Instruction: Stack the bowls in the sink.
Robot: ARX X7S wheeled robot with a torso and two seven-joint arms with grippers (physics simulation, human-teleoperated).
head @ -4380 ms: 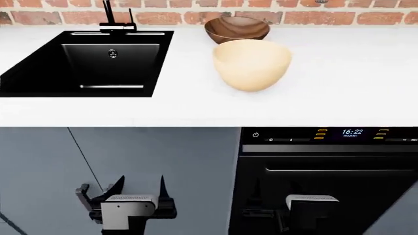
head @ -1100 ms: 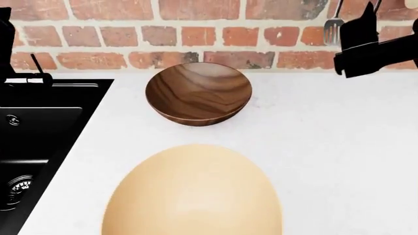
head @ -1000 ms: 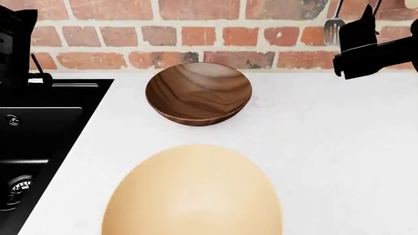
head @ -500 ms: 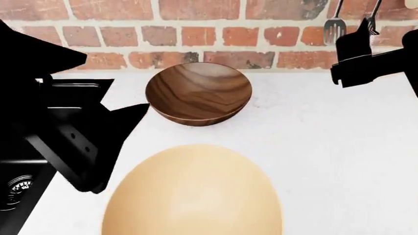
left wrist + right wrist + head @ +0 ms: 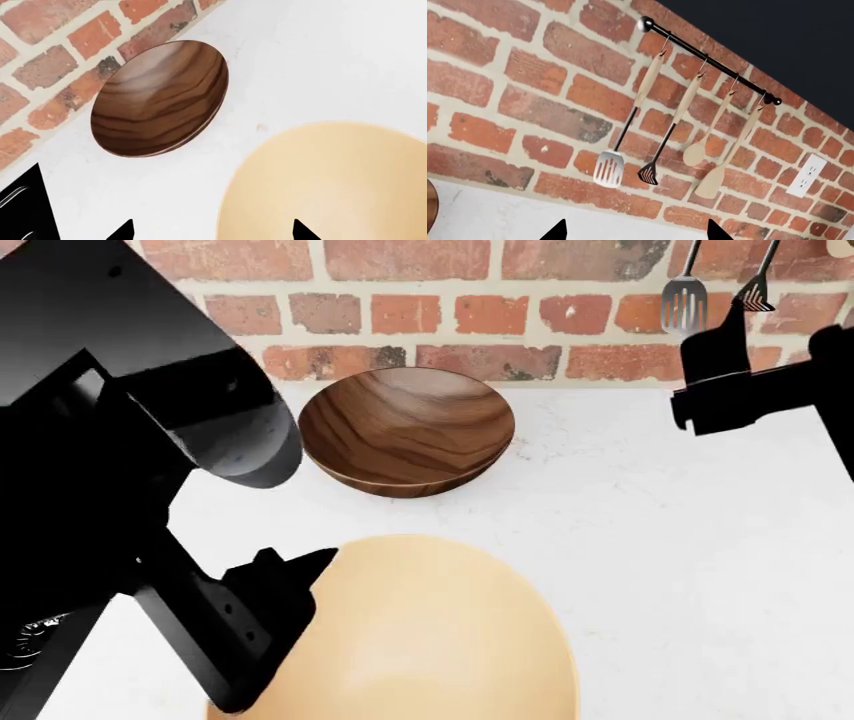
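The dark brown wood-grain bowl [image 5: 407, 430] [image 5: 160, 97] stands upright on the white counter [image 5: 667, 540] close to the brick wall. The larger cream bowl [image 5: 427, 640] [image 5: 333, 185] sits nearer to me. My left gripper [image 5: 300, 575] [image 5: 212, 232] is open and straddles the cream bowl's left rim, one fingertip over the counter and one over the bowl's inside. My right gripper [image 5: 707, 370] [image 5: 635, 231] hangs open and empty at the far right, facing the wall. The sink is almost wholly hidden behind my left arm; only a bit of its steel drain [image 5: 30, 632] shows.
The brick wall [image 5: 400, 300] runs along the back of the counter. A rail [image 5: 707, 55] on it carries several hanging utensils, among them a slotted spatula [image 5: 608, 169] [image 5: 683, 300]. A white outlet [image 5: 807, 175] sits on the wall further along.
My left arm has swung in from the left, over the sink, down to the cream bowl's left rim. The right gripper has shifted only slightly. Neither bowl has moved.
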